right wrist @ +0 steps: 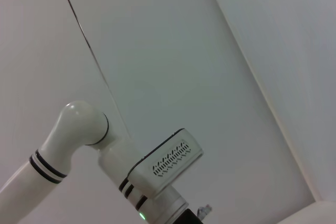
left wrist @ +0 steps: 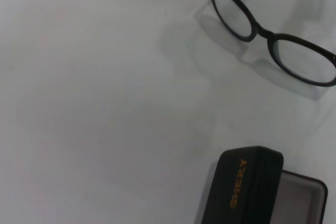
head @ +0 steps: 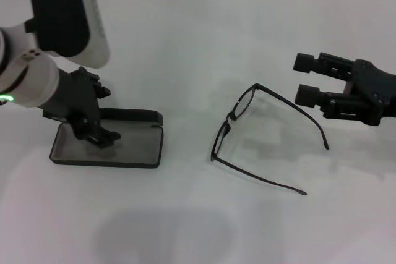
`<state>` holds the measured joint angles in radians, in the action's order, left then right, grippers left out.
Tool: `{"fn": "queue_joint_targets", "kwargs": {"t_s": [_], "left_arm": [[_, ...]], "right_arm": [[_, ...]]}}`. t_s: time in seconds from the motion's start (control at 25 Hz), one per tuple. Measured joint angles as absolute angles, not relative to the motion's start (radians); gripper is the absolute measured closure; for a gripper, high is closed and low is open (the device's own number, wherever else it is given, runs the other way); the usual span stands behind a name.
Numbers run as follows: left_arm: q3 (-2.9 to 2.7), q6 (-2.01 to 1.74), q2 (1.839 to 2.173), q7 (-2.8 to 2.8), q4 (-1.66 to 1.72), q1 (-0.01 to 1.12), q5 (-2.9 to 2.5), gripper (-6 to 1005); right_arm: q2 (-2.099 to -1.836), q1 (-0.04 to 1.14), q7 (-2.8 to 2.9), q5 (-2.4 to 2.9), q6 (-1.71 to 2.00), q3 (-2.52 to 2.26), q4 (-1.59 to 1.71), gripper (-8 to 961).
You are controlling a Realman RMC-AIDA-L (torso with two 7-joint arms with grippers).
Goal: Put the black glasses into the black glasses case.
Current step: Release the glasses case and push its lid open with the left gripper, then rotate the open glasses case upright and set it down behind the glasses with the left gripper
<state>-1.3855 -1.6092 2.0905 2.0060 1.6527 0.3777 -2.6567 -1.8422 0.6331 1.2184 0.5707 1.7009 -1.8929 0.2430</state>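
The black glasses [head: 230,117] lie unfolded on the white table, at its middle, with both temple arms pointing right. Their lenses also show in the left wrist view [left wrist: 262,31]. The black glasses case [head: 127,148] lies open at the left, its lid raised along the far edge and its grey inside bare. The lid's gold logo shows in the left wrist view [left wrist: 244,182]. My left gripper [head: 96,129] is at the case's left half, over the tray. My right gripper [head: 306,78] is open and empty, just right of the glasses' far temple arm.
The white table [head: 198,41] spreads all around, with a tiled wall edge at the back. The right wrist view shows my left arm [right wrist: 79,129] and a thin dark line on the wall.
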Motion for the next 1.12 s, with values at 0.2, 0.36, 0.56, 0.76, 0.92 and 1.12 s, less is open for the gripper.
{"fn": "queue_joint_targets", "kwargs": {"t_s": [0.2, 0.36, 0.56, 0.76, 0.92, 1.12], "left_arm": [[-1.472, -1.592, 2.091, 2.095, 1.623, 0.416, -2.731, 209], [-1.524, -1.577, 2.091, 2.11, 1.618, 0.431, -2.754, 224], [-1.586, -1.554, 2.091, 2.148, 1.623, 0.436, -2.805, 325], [-1.592, -1.554, 2.091, 2.157, 1.629, 0.44, -2.826, 560], [-1.593, -1.558, 2.089, 2.164, 1.635, 0.44, -2.833, 729], [-1.593, -1.559, 2.089, 2.164, 1.656, 0.444, -2.833, 795]], "right_arm": [[-1.842, 0.627, 1.208, 0.566, 1.698, -1.89, 0.24, 68], [-1.842, 0.627, 1.208, 0.566, 1.698, -1.89, 0.239, 68], [-1.842, 0.621, 1.207, 0.565, 1.701, -1.887, 0.238, 68], [-1.842, 0.602, 1.201, 0.579, 1.706, -1.852, 0.237, 69], [-1.841, 0.589, 1.197, 0.581, 1.707, -1.844, 0.239, 68], [-1.839, 0.586, 1.194, 0.584, 1.708, -1.843, 0.236, 68]]}}
